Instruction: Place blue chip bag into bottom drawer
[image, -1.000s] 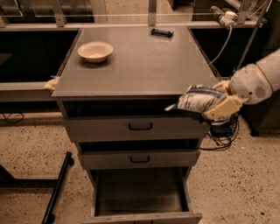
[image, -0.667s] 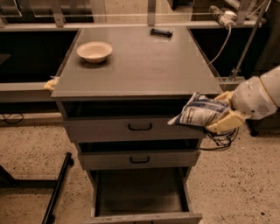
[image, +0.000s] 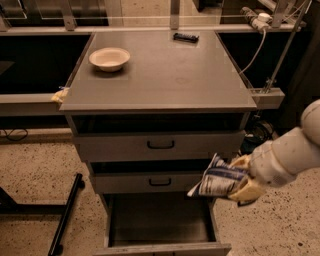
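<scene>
The blue chip bag (image: 218, 180), dark blue with white patches, is held in my gripper (image: 240, 182) at the right front of the grey cabinet. The gripper is shut on the bag's right end, and the white arm (image: 287, 157) comes in from the right. The bag hangs in front of the middle drawer's right end, above the right side of the bottom drawer (image: 160, 222). The bottom drawer is pulled out and its wide flat floor shows with nothing on it.
A cream bowl (image: 109, 58) and a small black bar-shaped object (image: 186, 37) lie on the cabinet top (image: 165, 80). The two upper drawers with black handles (image: 160, 145) are slightly open. A black stand leg (image: 67, 215) slants at the lower left. A white cable (image: 255, 50) hangs at the right.
My gripper has carried the bag down, from the level of the top drawer's right end to in front of the middle drawer, just above the open bottom drawer.
</scene>
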